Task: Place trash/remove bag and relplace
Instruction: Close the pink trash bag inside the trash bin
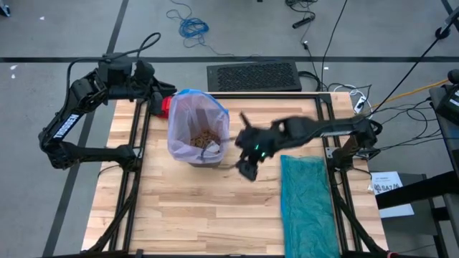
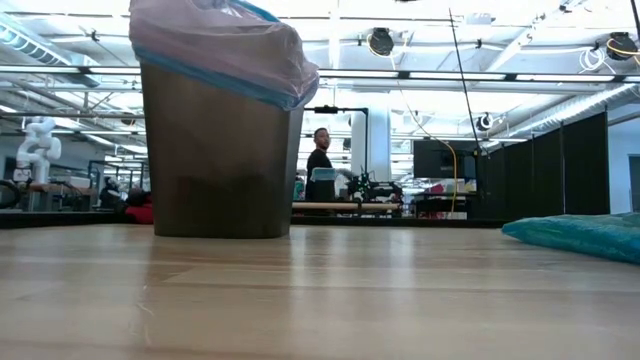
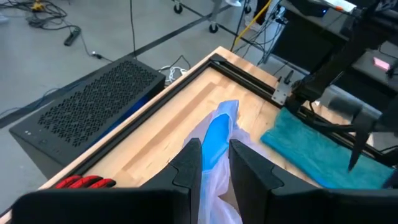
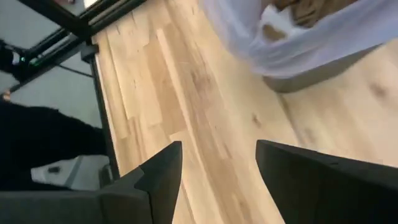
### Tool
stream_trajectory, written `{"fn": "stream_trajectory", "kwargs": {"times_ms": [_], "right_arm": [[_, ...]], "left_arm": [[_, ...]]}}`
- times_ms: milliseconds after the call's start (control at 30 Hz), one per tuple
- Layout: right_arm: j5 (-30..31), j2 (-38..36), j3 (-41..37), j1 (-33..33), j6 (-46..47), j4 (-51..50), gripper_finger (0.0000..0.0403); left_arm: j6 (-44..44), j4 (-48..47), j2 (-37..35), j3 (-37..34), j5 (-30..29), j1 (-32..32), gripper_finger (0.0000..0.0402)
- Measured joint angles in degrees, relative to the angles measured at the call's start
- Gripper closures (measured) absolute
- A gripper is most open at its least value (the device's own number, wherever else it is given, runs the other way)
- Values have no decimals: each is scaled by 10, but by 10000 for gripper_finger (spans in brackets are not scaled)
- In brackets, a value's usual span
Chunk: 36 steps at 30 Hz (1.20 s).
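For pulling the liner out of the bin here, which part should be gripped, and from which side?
Grip the bag at its rim fold, where loose plastic drapes over the bin edge. Probably come from above on the far-left side, where the left gripper already has its fingers near a raised pleat; the right gripper hangs open beside the bin.

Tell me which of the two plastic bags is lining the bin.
The pale lilac-pink bag lines the bin, its edge folded over the rim, with trash inside. The teal-green bag lies flat on the table, apart from the bin.
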Motion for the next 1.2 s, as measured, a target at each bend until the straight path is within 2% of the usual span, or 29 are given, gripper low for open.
{"fn": "stream_trajectory", "kwargs": {"times_ms": [200, 300, 433, 600, 800, 867, 1000, 1200], "right_arm": [[15, 0, -161, 29, 99, 277, 216], [49, 0, -214, 33, 142, 354, 230], [99, -7, -259, 43, 177, 380, 248], [129, -38, -307, 48, 190, 388, 267], [148, -116, -404, 8, 170, 444, 290], [142, -148, -447, -20, 157, 477, 300], [84, -196, -510, -88, 126, 549, 320], [3, -203, -524, -181, 83, 593, 335]], "left_arm": [[3, 0, 0, 0, 40, 14, 324], [4, 0, 0, 0, 55, 18, 324], [4, 0, 0, 0, 58, 23, 324], [0, -5, 0, 0, 58, 23, 324], [0, -32, 0, 0, 59, 23, 324], [-3, -31, 0, 0, 59, 23, 324], [-17, -30, 0, 0, 59, 23, 323], [-17, -29, 0, 0, 59, 23, 324]]}}
